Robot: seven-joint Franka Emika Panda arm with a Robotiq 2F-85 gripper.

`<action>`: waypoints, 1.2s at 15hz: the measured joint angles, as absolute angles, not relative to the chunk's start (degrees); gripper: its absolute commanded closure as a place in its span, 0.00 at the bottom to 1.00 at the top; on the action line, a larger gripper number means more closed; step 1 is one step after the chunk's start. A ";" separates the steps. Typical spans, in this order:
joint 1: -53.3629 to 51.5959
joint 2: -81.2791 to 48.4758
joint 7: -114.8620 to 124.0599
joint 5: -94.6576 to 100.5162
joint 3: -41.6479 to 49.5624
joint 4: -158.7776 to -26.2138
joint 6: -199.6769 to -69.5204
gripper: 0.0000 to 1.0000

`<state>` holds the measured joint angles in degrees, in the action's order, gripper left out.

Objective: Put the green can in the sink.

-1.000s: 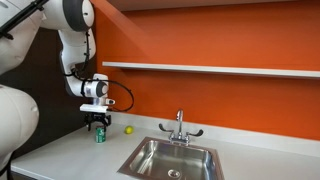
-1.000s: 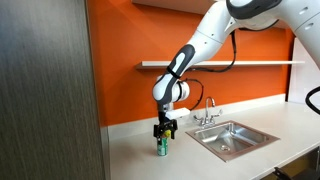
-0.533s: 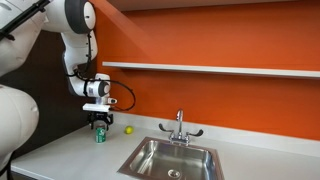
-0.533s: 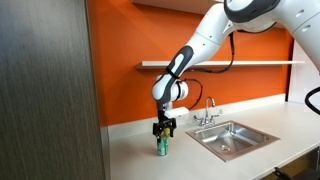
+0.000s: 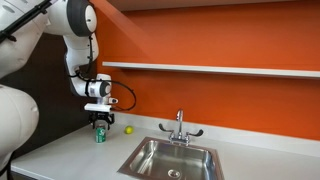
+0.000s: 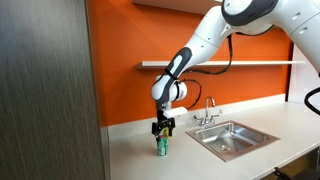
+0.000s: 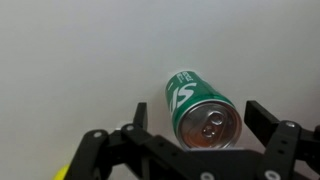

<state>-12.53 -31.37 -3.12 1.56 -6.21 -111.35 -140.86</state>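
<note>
Claw [image 5: 98, 124]: released, jaws spread wide, hanging just above the green can [image 5: 99, 135]; in the wrist view a finger [image 7: 136, 118] shows on each side of the can's silvery top, with a gap on both sides. Green can: upright on the pale surface [image 5: 65, 155], well apart from the sink [image 5: 150, 156]. Small yellow-green ball [image 5: 128, 129]: on the surface between can and faucet [image 5: 179, 127].

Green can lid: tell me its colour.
Silver-grey metal, topping the green can, whose body carries white lettering; the wrist view shows it best.
</note>
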 measured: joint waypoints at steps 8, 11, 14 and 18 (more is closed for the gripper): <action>-12.64 -33.22 -3.12 1.66 -6.25 -109.76 -140.85 0.00; -12.72 -33.74 -3.12 1.68 -6.33 -109.41 -140.84 0.00; -12.91 -34.19 -3.12 1.75 -6.34 -109.13 -140.84 0.00; -13.13 -34.76 -3.12 1.97 -6.34 -108.88 -140.84 0.28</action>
